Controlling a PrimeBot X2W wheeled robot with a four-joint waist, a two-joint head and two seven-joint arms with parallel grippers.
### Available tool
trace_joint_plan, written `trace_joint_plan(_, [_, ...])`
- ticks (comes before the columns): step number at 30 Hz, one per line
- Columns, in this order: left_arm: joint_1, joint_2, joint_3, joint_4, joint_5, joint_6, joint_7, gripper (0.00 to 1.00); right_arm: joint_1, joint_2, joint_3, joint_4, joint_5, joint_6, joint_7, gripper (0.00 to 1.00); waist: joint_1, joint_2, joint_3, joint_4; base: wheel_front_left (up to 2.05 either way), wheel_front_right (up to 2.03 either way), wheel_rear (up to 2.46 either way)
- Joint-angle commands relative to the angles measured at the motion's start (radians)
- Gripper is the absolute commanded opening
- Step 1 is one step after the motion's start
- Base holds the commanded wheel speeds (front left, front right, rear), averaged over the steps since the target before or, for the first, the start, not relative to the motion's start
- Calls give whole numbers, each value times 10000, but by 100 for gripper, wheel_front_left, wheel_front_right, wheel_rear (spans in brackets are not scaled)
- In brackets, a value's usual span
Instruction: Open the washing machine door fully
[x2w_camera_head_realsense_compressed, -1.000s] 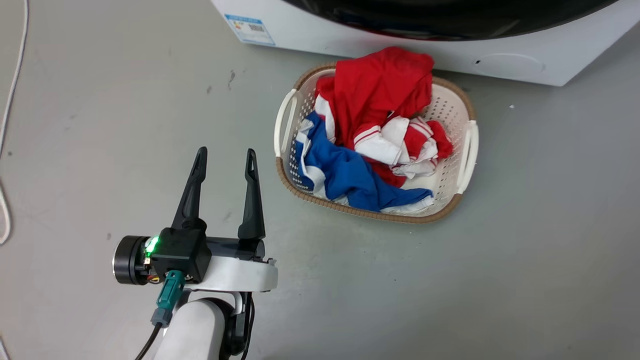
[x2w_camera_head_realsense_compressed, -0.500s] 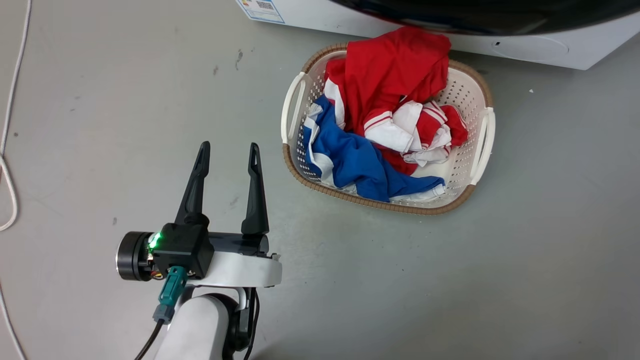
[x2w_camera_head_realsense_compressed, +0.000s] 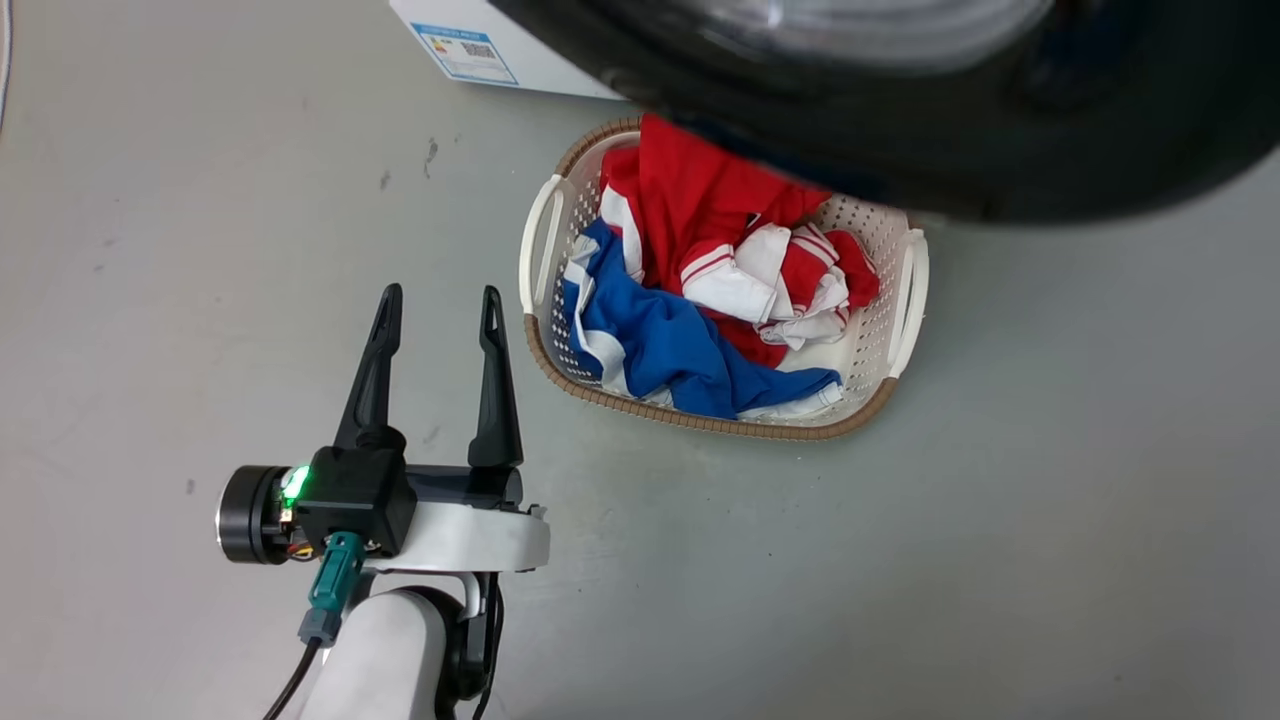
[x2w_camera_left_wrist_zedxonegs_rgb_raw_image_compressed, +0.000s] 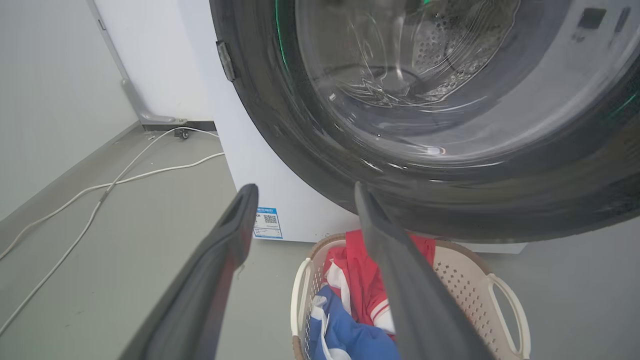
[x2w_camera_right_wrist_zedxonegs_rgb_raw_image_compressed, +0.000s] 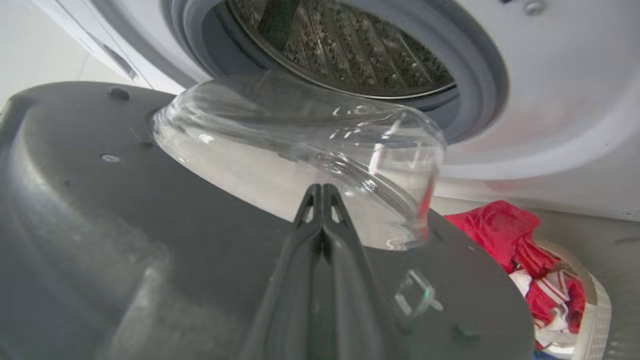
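just under the washing machine door (x2w_camera_head_realsense_compressed: 900, 150), a basket (x2w_camera_head_realsense_compressed: 908, 300) holds crumpled clothes (x2w_camera_head_realsense_compressed: 700, 300).

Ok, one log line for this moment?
washing machine door partly open, drum exposed | right gripper shut, tips at door's inner face beside glass bowl | left gripper open, holding nothing, beside laundry basket

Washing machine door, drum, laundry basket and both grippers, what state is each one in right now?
washing machine door: partly open, standing clear of the drum mouth.
drum: uncovered; no laundry in the part that shows.
laundry basket: upright on the floor, holding red, blue and white clothes.
left gripper: open, empty.
right gripper: shut, by the door's inner face.
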Motion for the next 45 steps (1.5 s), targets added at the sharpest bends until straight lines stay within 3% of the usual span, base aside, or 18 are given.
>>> trace_joint_plan(1, [78,3,54,8,62,-1,-28,100,326,242,163,-307,111,31,132,0,-1,0,-102,-84,0,0,0])
trace_joint_plan(12, [388,3,317,39,278,-107,-26,100,2723,831,784,-2764,414,31,734,0,-1,0,-746,-358,0,0,0])
trace_joint_plan(20, [594,1,376,43,365,-125,-26,100,4393,1279,1276,-3823,539,29,857,0,-1,0,-1167,-333,0,0,0])
trace_joint_plan(45, [1134,1,458,165,465,-99,-26,100,6651,3130,3680,-4094,414,29,667,0,-1,0,-2135,106,0,0,0])
